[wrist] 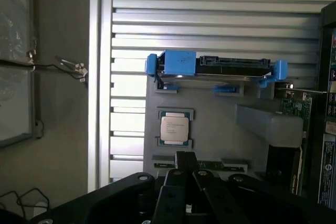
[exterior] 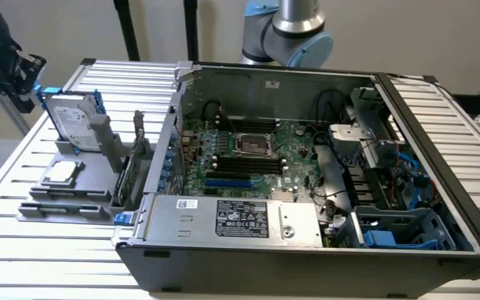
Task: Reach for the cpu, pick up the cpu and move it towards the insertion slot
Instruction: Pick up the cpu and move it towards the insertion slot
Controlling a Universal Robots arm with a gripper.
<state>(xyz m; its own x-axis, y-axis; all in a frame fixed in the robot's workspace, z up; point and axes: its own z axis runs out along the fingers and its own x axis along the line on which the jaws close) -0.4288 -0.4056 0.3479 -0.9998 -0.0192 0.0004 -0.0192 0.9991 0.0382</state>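
Lying flat in a grey holder (exterior: 80, 195) outside the case (exterior: 223, 265), off its wall on the exterior view's left, the cpu (exterior: 62, 172) (wrist: 175, 128) is untouched. The fingers (wrist: 185, 161) are near it, pressed together and empty. A hard drive (exterior: 74, 127) (wrist: 223, 65) stands on edge in that holder, and a grey post (exterior: 103, 136) rises between cpu and case. Inside the case lies the slot (exterior: 255, 145). A slatted metal tabletop (exterior: 23, 250) carries everything, and a beige wall stands behind the case.

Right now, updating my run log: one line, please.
small silver square cpu: in grey tray, ungrasped | gripper: off cpu, jaws shut
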